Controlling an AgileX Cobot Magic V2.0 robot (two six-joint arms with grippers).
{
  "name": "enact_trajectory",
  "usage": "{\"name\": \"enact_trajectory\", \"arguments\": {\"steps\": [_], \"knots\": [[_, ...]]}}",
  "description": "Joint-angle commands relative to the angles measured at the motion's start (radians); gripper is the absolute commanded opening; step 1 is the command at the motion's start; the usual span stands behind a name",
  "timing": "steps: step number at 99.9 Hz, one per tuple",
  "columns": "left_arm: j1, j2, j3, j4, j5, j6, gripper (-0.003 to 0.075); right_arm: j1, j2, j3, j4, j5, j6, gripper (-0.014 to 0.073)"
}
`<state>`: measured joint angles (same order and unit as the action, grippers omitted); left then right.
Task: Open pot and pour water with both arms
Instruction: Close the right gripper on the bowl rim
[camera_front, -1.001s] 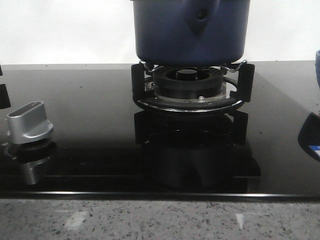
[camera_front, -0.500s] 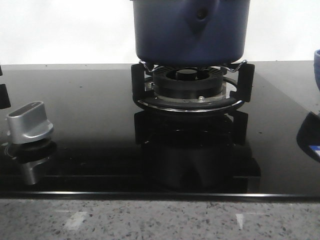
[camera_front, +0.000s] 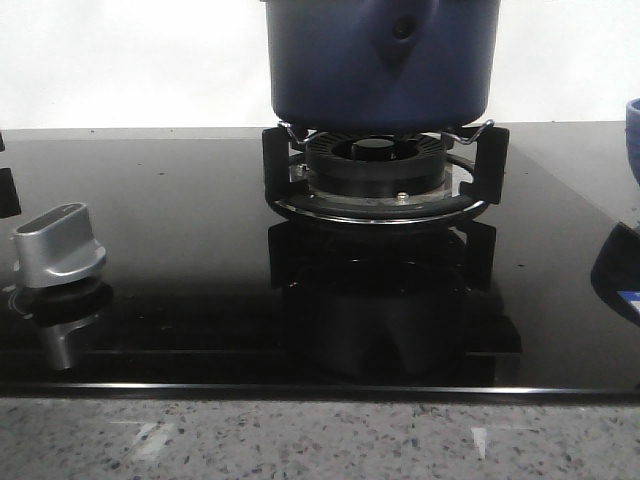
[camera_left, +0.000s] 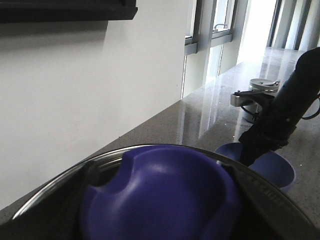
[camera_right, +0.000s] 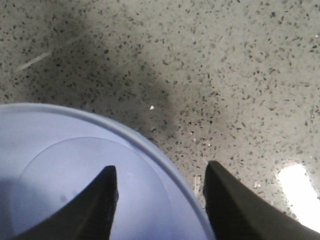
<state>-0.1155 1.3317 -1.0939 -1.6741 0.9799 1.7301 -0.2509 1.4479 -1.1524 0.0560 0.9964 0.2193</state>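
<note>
The pot (camera_front: 382, 62) is cut off by the front view's top edge, so its rim and lid are unseen; a blue bowl (camera_front: 634, 135) shows only as a sliver at the right edge; in the left wrist view the pot's knob (camera_left: 160, 197) looms blurred, perhaps hiding the left gripper's fingertips; neither arm appears from the front.

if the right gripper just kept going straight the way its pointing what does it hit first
Most likely the light blue bowl. The right gripper points down at it with its fingers spread, straddling the rim, one over the bowl's inside and one past the rim over the speckled counter. How far above it hangs is unclear.
</note>
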Motion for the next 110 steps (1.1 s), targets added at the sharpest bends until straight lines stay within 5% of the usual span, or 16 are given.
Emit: {"name": "enact_trajectory", "arguments": {"steps": [1,30,99,110], "knots": [[0.004,-0.037,-0.031,-0.110,0.039,-0.003,0.0304,-0.006,-0.022,-0.030,0.008,-0.032,0.007,0.0349],[0.004,-0.037,-0.031,-0.110,0.039,-0.003,0.0304,-0.006,-0.001,-0.028,0.032,-0.024,0.008,0.0219],[0.004,-0.037,-0.031,-0.110,0.039,-0.003,0.0304,-0.006,0.009,0.068,0.036,-0.068,0.008,0.0213],[0.004,-0.037,-0.031,-0.110,0.039,-0.003,0.0304,-0.006,0.005,0.068,0.043,-0.075,0.008,0.0155]]}}
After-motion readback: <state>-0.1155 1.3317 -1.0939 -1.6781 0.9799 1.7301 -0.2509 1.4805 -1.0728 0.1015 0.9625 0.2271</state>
